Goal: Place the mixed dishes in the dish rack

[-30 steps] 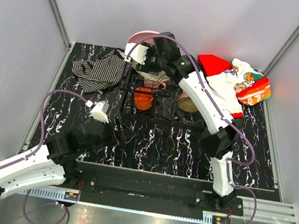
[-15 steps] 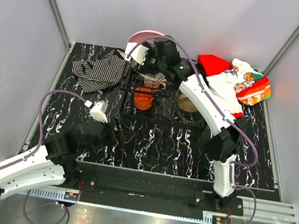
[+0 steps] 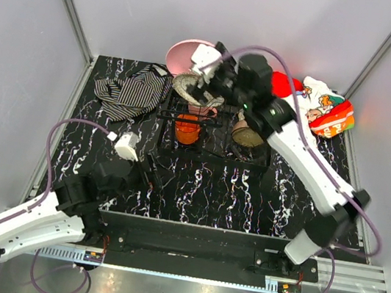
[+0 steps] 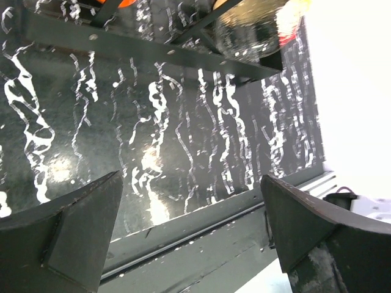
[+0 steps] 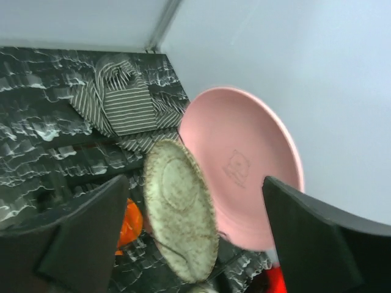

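The right gripper (image 5: 194, 183) hangs over the far end of the dish rack (image 3: 185, 117), its fingers (image 5: 67, 244) spread wide with nothing between them. Just beyond them the tan-gold patterned plate (image 5: 180, 217) stands on edge, tilted a little. The pink round plate (image 5: 244, 165) stands upright right behind it, nearer the far wall. Whether either rim sits properly between the wires cannot be told from here.

Down in the rack the small orange cup (image 3: 187, 129) sits on the left side and the brownish bowl (image 3: 246, 134) on the right. The striped black-white cloth (image 3: 130, 91) lies left of the rack and the red-white printed cloth (image 3: 313, 109) to its right; neither is part of the job.

The left gripper (image 4: 190, 177) waits low at the near side. Its jaws are fully apart over bare table (image 4: 183, 122) and it holds nothing.

This looks like the let-go-and-clear step on the patterned plate. To do it well, the right arm should keep its fingers wide and lift away along the plate's own plane. It should not swing sideways, since a brush against that tilted rim could knock the plate into the pink one or tip it onto the cup. A pause to see the plate hold steady would be wise before reaching for the next dish.
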`<action>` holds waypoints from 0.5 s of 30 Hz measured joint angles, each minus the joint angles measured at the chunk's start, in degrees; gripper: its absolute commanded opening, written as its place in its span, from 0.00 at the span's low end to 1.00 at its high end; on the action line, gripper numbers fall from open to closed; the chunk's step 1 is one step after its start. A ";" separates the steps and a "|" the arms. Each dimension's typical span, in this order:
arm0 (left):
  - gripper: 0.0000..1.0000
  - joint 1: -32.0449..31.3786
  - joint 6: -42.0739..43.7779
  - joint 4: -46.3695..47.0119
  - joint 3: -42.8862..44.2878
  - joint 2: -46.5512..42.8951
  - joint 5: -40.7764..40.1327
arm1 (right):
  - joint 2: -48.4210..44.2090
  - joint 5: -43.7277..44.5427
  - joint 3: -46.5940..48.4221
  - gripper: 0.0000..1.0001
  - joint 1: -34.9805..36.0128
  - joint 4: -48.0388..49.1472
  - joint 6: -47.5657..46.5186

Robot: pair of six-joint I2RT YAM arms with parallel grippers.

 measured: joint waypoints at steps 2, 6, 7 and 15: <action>0.99 0.00 0.04 -0.92 0.28 1.18 -0.09 | -7.13 -0.90 -11.41 1.00 0.00 7.19 5.62; 0.99 0.02 0.61 -3.19 2.93 5.60 -0.39 | -22.38 -1.27 -35.50 1.00 0.02 19.28 18.25; 0.99 0.02 1.03 -4.00 4.39 7.17 -0.63 | -27.04 -0.90 -42.49 1.00 0.02 22.14 22.62; 0.99 0.11 3.89 -8.68 10.64 11.87 -7.04 | -59.04 10.93 -74.49 1.00 0.11 25.97 45.94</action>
